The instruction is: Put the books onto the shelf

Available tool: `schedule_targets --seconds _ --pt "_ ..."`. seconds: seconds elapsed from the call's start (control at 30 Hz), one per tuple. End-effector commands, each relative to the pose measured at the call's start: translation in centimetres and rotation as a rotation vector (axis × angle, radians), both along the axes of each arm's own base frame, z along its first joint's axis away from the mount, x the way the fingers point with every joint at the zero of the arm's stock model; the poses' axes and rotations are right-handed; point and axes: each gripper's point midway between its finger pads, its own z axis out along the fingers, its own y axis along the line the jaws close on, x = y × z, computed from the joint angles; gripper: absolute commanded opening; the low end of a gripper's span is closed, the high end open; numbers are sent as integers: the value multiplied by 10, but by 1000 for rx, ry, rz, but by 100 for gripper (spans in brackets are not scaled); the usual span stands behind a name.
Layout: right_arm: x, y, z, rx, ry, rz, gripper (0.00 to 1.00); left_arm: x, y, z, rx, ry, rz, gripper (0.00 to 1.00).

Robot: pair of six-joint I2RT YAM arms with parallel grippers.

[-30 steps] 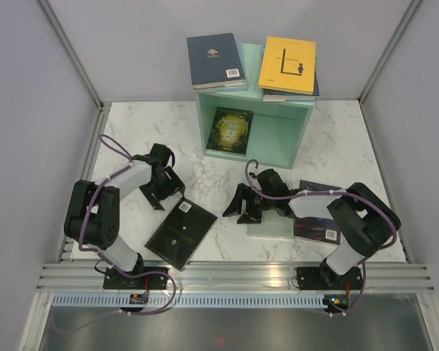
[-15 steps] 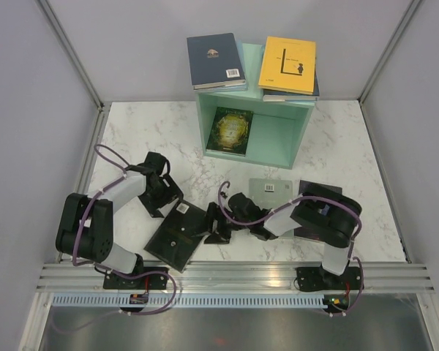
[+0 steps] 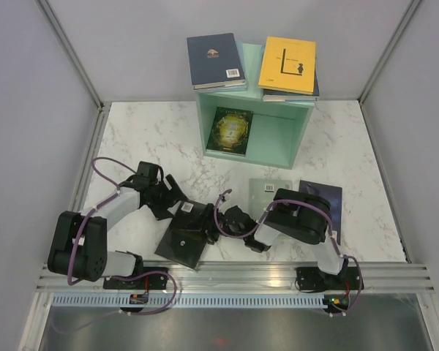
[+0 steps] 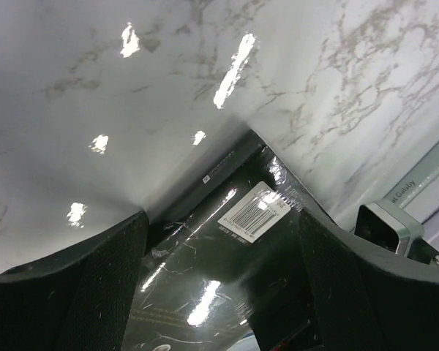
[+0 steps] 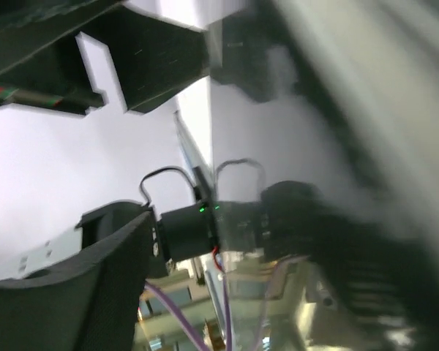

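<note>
White marble tabletop [image 3: 143, 139] fills the floor of a plain grey-walled booth, with a metal rail along the near edge. At the front, between the two arms, a black book [image 3: 183, 238] lies flat and skewed. The left gripper [image 3: 173, 199] is at its far corner, spread wide. In the left wrist view the fingers [image 4: 102, 285] stand on either side of the glossy cover and its barcode sticker [image 4: 252, 212], without clamping it. The right gripper [image 3: 214, 225] is low at the book's right edge, jaws wide too. Its own view is blurred, so I cannot tell whether it touches the book.

Toward the back stands the mint-green shelf [image 3: 278, 135], with a dark gold-patterned book [image 3: 230, 130] leaning inside on the left. A navy book [image 3: 216, 61] and a yellow book [image 3: 287, 64] lie on its top. A pale green book [image 3: 267, 189] and a dark book [image 3: 325, 201] lie flat beside the right arm.
</note>
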Motion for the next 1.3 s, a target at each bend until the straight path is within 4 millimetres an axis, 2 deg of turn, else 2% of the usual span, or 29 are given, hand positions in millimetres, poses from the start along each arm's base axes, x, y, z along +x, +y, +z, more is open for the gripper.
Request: schedule_targets --seconds 0.0,0.03,0.07,0.13,0.17,0.2,0.27,0.3,0.33,0.4,0.43,0.5,0.53,0.57,0.6,0.63,0.67,0.73,0.77,0.83,0.93,1.03,1.27 --pt "7 -35 -70 -263 157 -142 69 -51 -29 -18 -168 158 -74 87" --pt "8 -34 -60 -270 125 -131 62 -51 -29 -14 -173 150 -75 87" --pt "9 -33 -56 -278 112 -124 43 -49 -30 -12 -176 144 -74 87" --pt "12 -32 -41 -305 55 -105 21 -40 -32 -3 -184 121 -82 87" --pt "12 -32 -35 -314 37 -93 5 -40 -33 1 -185 123 -89 87" --pt "14 -33 -30 -330 16 -88 0 -31 -35 10 -186 94 -103 88" --pt "21 -41 -11 -374 -44 -83 0 -27 -33 20 -166 80 -120 89" --pt "23 -45 -3 -382 -61 -86 0 -16 -33 31 -153 34 -148 89" --pt "32 -56 14 -388 -84 -123 0 -12 -30 35 -128 14 -155 90" --pt "42 -70 32 -388 -123 -144 0 -4 -27 51 -101 -35 -178 92" --pt "51 -84 51 -367 -138 -178 0 -2 -25 54 -85 -53 -179 93" --pt "61 -98 69 -352 -167 -202 0 2 -26 66 -93 -98 -184 94" --pt "71 -110 87 -328 -185 -238 0 1 -29 70 -116 -110 -189 94" --pt "71 -114 96 -307 -190 -227 0 -2 -32 70 -138 -116 -197 94" --pt "74 -118 103 -298 -200 -229 0 5 -38 83 -184 -190 -195 94" --pt "83 -127 120 -265 -217 -255 0 2 -47 93 -254 -219 -217 94" --pt "83 -130 125 -251 -218 -249 0 -3 -50 93 -290 -236 -215 94" --pt "94 -144 138 -238 -220 -287 0 -1 -61 121 -390 -340 -209 95" --pt "97 -148 142 -234 -221 -299 0 -5 -62 119 -412 -343 -203 96" --pt "110 -161 148 -230 -210 -340 0 -6 -65 131 -456 -369 -184 96" --pt "123 -162 155 -197 -194 -340 0 -9 -66 132 -481 -360 -150 98" --pt "133 -153 168 -132 -193 -329 0 -3 -69 138 -514 -382 -100 98" --pt "145 -138 208 91 -158 -348 0 7 -90 141 -509 -367 -61 99"
